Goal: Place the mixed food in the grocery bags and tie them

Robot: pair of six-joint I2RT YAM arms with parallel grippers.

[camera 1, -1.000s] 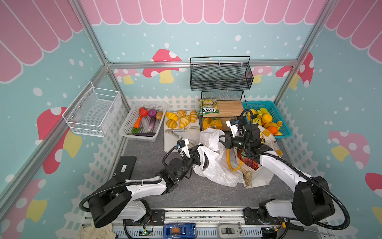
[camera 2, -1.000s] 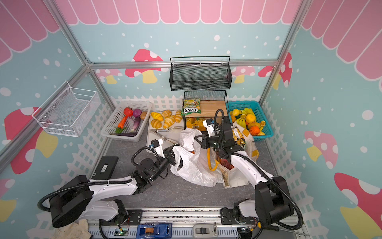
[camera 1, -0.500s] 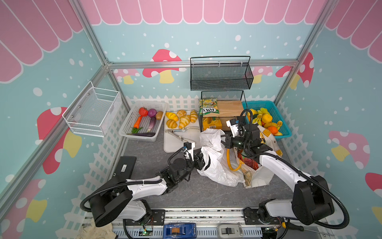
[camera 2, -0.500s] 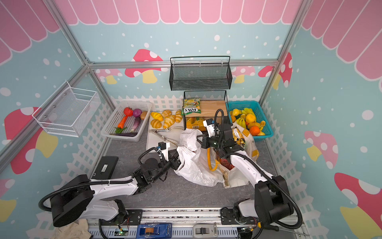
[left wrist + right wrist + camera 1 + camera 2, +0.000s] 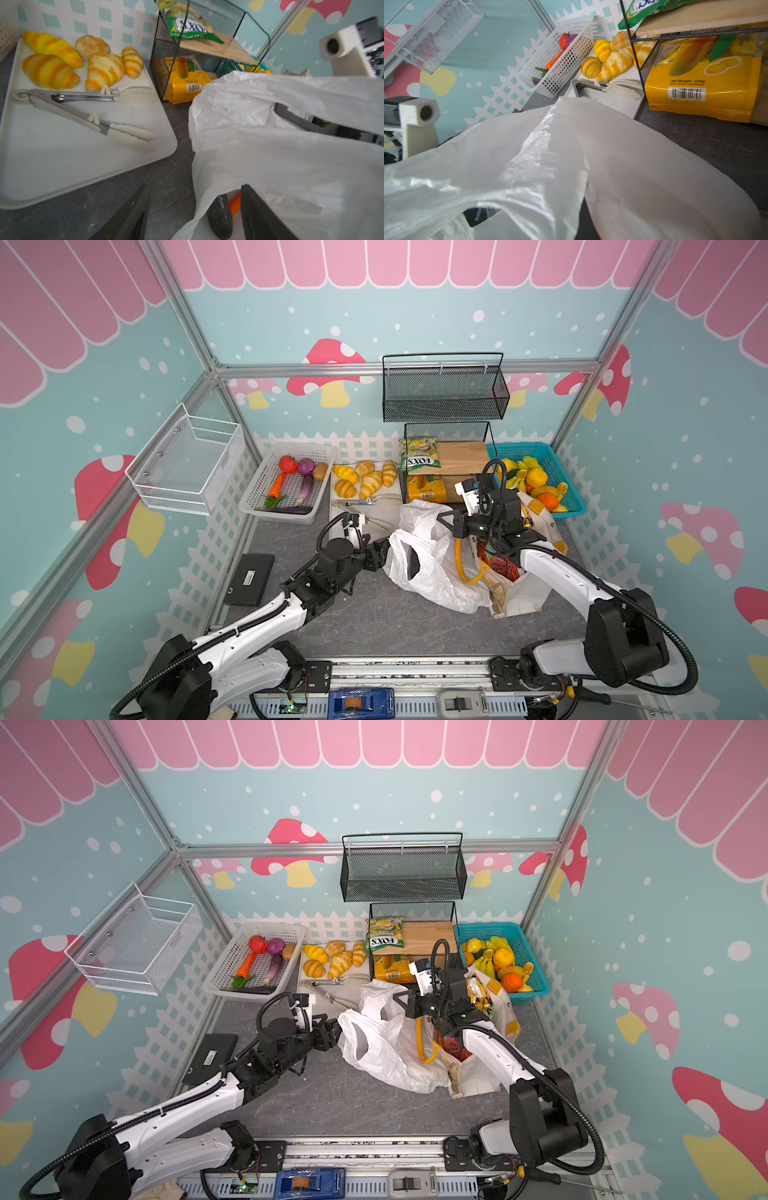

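Rear left: a carrot (image 5: 276, 486) and a purple onion (image 5: 306, 466) lie in the white basket (image 5: 257, 485), so some food probably remains to be loaded.

Centre left: the left gripper (image 5: 379, 554) sits well above the counter (image 5: 374, 622) at the left lip of the white plastic bag (image 5: 432, 572). Its jaws were closed a second ago at much the same spot. They now stand well apart and grip nothing. In the left wrist view the bag's lip runs between the two fingers. A dark oblong piece (image 5: 220, 218) and an orange piece (image 5: 235, 204) lie just inside the mouth. This reads as something just released, though what the jaws held cannot be made out.

Centre: the right gripper (image 5: 444, 522) has not moved and is closed. Its fingertips are hidden under the bag's film, which rises to it in a ridge. It appears to pinch the upper rim and hold the mouth up.

Centre right: the tote (image 5: 530, 595) lies against the bag beneath the right arm. A red packet (image 5: 500, 566) and a black-and-gold packet (image 5: 478, 994) are at its mouth. The handles of both bags hang loose, so tying is not yet done.

Writing, left to right:
- The black box (image 5: 249, 578) carries a white label too small to read.
- The green packet (image 5: 419, 456) on the wooden shelf reads "FOX'S", upside down in both top views.
- The yellow packet (image 5: 702, 89) below the shelf shows "Net Weight : 320g" above a barcode.
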